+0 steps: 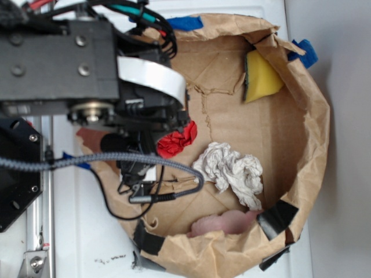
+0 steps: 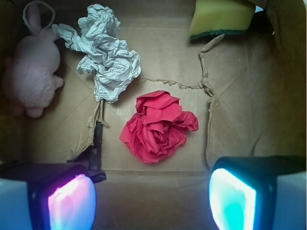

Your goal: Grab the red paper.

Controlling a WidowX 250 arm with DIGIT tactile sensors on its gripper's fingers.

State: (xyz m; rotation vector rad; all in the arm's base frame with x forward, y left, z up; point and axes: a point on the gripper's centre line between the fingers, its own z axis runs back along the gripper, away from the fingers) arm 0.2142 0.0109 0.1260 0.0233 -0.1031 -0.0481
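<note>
- The gripper (image 2: 152, 201) is open: its two pads (image 2: 72, 203) stand wide apart at the lower corners of the wrist view, and nothing lies between them. The spread looks wider than the target, which suits a straddling grasp.
- The red paper (image 2: 158, 125) lies on the box floor directly ahead of the gap between the pads, apart from both. This alignment suggests the arm is positioned for a straight descent onto it.
- In the exterior view the arm covers only part of the red paper (image 1: 177, 141); a large piece shows beside the gripper body.
- The white paper wad (image 2: 106, 55) sits near the red paper but does not touch it, so a centred closing should miss it.
- The pink toy (image 2: 32, 72) and the yellow sponge (image 2: 221, 17) rest against the walls, well apart from the target.
- The cardboard box (image 1: 313, 133) has raised walls that keep all items within reach.
</note>
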